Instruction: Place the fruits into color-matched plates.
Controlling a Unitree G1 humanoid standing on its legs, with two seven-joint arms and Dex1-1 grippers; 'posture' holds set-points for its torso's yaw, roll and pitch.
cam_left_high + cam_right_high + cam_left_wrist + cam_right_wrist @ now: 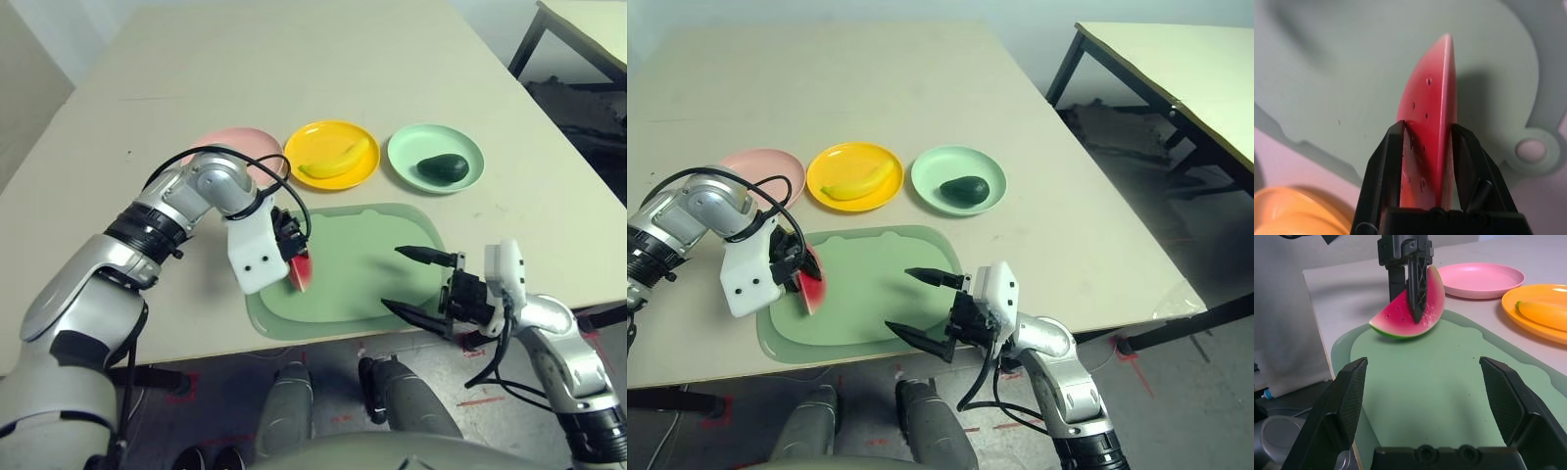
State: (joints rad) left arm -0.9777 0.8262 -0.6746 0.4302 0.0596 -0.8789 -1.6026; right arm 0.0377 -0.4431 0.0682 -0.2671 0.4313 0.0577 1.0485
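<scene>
One hand point(1409, 289) grips watermelon wedge point(1400, 316)

Watermelon wedge point(1406, 313) upright on mat, banana point(338, 161) on yellow plate point(315, 137), avocado point(443, 167) on green plate point(407, 147), pink plate point(749, 166) empty.

Head cameras are looking down over the table point(294, 69); wrist cameras are sitting close — left facing down, right facing level — both sharing the mat point(1449, 382).

Left end effector point(1410, 281) clamped, pointing down; right end effector point(419, 284) spread, level.
</scene>
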